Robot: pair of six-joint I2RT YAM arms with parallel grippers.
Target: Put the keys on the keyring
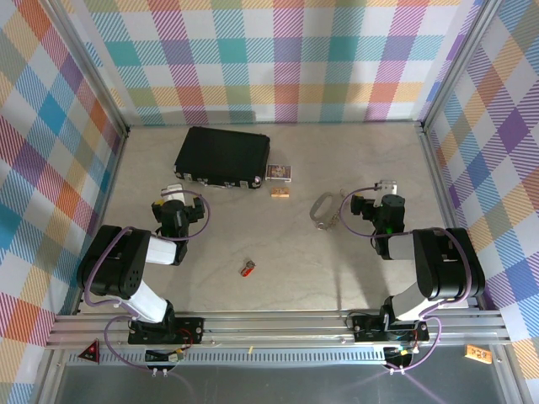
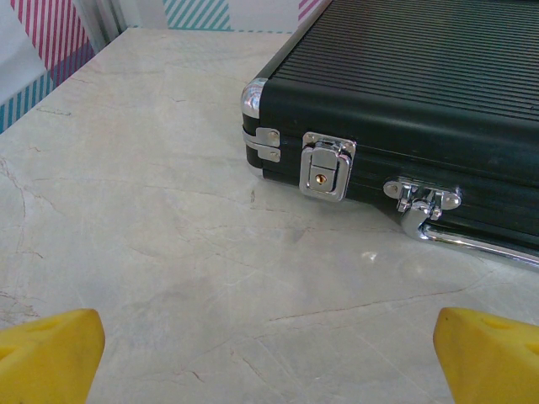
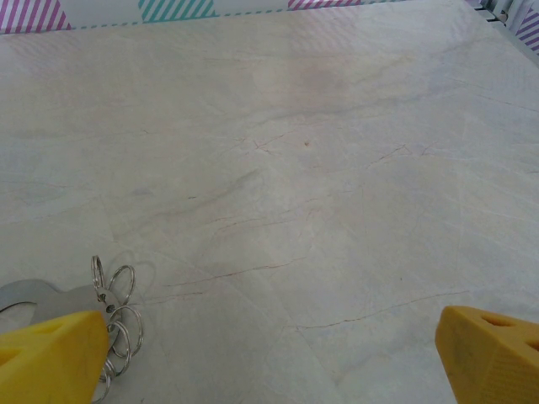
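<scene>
We see a closed black case (image 1: 222,156) lying flat on the marbled table (image 1: 370,278). Just off its right end sits a red-and-white card box (image 1: 279,172), and a small tan block (image 1: 280,193) lies near that same corner.

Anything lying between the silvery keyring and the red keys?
No. In the top view the pale tabletop between the silvery metal keyring and the small red keys is bare.

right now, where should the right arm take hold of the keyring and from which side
Probably the flat looped plate of the keyring, pinched across its thin edges from straight above. It lies flat on the table, so a sideways approach has little to catch, and the loose rings nearest the right gripper would likely slip.
</scene>
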